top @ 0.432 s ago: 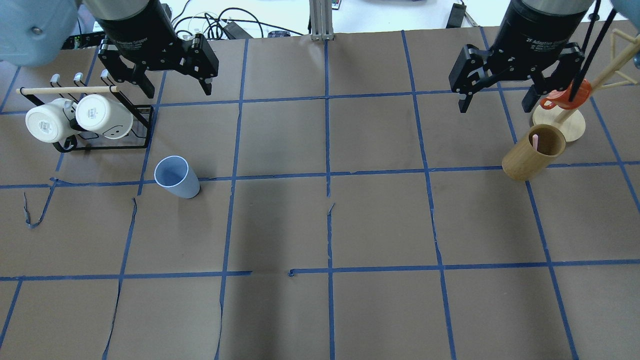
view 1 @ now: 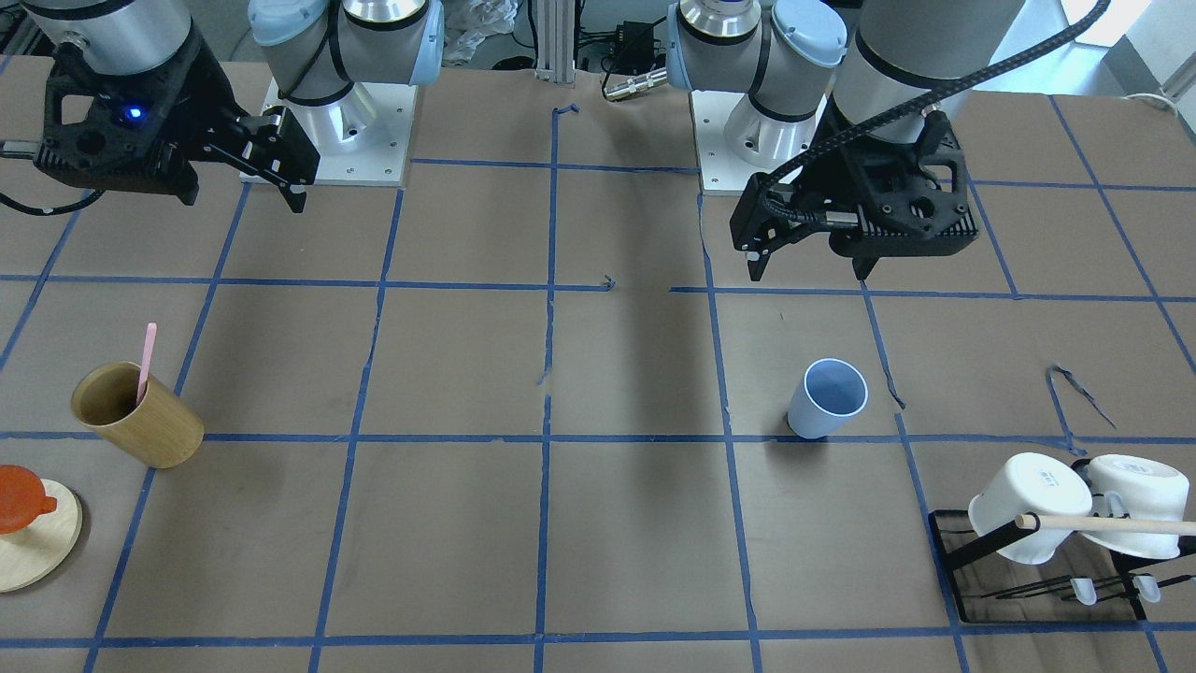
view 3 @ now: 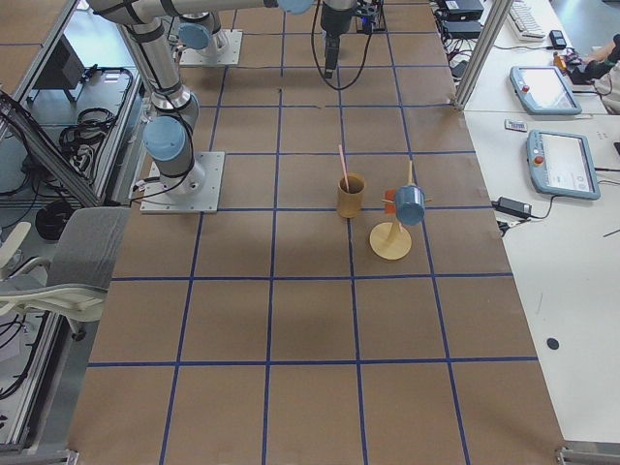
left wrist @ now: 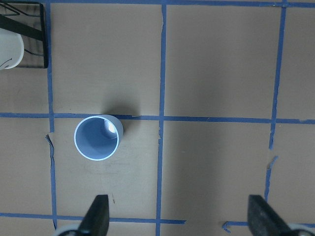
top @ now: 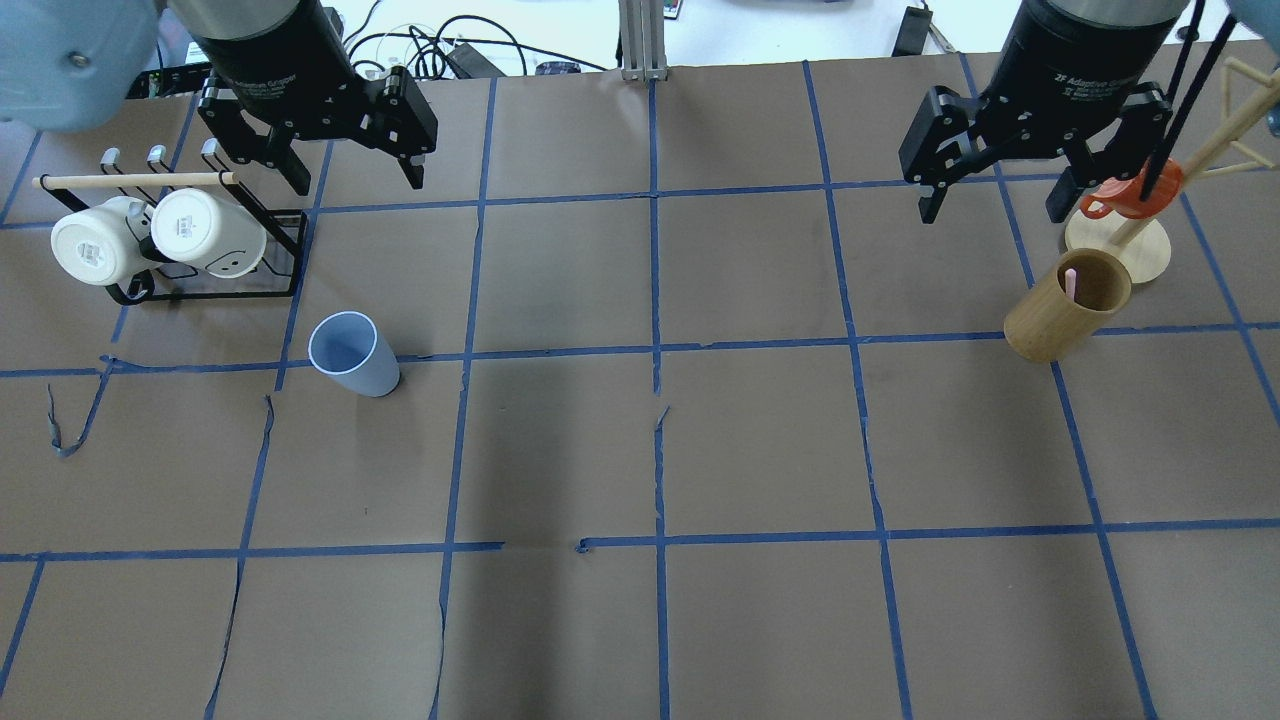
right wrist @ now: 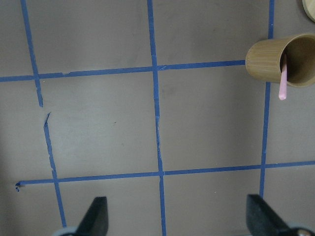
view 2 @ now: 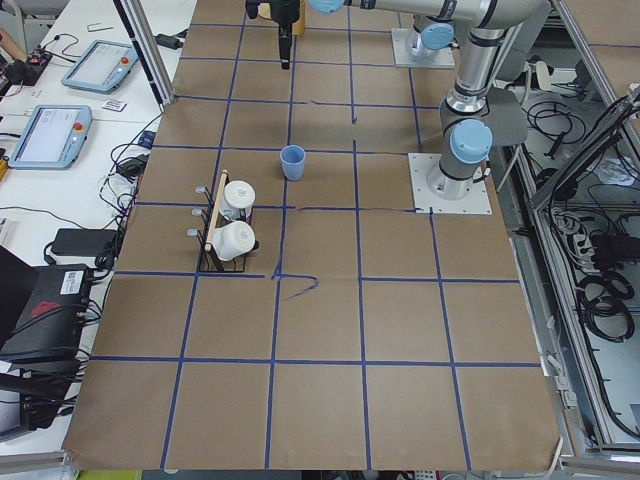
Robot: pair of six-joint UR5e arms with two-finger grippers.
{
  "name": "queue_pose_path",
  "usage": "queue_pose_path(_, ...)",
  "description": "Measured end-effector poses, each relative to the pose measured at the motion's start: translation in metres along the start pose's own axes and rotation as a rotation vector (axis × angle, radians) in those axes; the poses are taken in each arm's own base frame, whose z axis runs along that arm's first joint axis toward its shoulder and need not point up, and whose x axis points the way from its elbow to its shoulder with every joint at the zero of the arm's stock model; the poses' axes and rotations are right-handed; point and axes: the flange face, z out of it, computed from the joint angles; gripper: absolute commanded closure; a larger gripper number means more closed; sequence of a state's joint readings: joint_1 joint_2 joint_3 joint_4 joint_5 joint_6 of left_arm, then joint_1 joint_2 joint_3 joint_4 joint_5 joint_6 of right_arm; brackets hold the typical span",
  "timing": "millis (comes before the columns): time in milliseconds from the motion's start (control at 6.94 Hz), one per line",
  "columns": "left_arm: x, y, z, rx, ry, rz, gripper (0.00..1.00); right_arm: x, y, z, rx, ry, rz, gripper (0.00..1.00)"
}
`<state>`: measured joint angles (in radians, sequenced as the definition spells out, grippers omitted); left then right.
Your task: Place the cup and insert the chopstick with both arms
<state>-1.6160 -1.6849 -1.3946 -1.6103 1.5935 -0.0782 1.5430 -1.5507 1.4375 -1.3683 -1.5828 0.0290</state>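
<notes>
Held high, the left end effector (top: 357, 183) and right end effector (top: 990, 215) gape wide.

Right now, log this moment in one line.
left gripper open, empty | right gripper open, empty | blue cup upright, untouched | chopstick standing in wooden cup

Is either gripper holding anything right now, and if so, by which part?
Nothing is held. The left gripper and right gripper are both open and empty; the cup stands free, and the chopstick sits in the wooden cup.
</notes>
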Motion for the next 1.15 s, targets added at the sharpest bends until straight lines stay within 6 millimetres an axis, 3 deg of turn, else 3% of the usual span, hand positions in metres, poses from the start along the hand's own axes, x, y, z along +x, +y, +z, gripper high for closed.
queue_pose_path(576, 0.0, 0.015, -0.004, -0.016, -0.005, 0.001, 0.0, 0.001, 0.0, 0.0, -0.001, 0.006, -0.008, 0.0)
queue_pose_path(1153, -0.004, 0.016, 0.0, -0.022, -0.004, -0.004, 0.0, 0.001, 0.0, 0.0, 0.0, 0.007, -0.011, 0.0)
